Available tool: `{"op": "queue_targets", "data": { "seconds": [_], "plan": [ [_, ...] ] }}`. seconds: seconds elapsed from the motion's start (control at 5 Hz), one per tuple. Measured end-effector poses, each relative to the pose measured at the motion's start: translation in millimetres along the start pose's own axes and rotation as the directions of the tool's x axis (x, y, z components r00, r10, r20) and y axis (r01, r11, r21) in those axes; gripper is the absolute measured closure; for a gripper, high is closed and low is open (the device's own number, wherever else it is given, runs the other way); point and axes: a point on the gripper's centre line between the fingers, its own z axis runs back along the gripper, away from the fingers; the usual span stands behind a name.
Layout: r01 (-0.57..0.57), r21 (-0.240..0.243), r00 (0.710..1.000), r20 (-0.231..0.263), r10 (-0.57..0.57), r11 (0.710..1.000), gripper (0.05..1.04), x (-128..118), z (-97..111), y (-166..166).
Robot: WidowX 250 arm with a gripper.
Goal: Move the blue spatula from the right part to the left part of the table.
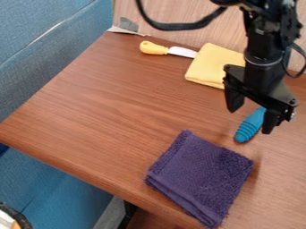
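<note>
Evidently, one black gripper (250, 120), fingers parted, was positioned over one blue spatula (247, 129), ridged handle, which was placed in the right part of the table (108, 107), beyond one purple cloth (200, 176) from the near edge. By off-centre closure the handle might be twisted loose; by a low leftward carry the cloth might be dragged.
</note>
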Motion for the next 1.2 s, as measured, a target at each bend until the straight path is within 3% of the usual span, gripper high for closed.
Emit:
{"op": "queue_targets", "data": {
  "seconds": [0.4,0.6,0.8,1.2],
  "plan": [
    [0.004,0.034,0.999,-0.036,-0.003,0.999,0.118,9,-25,-2],
    [0.012,0.068,0.998,-0.056,-0.008,0.998,0.392,8,-31,-4],
    [0.011,0.062,0.998,-0.055,-0.008,0.998,0.658,9,-31,-4],
    [0.046,0.056,0.998,-0.056,-0.043,0.997,0.674,10,-30,-13]
  ]
}}
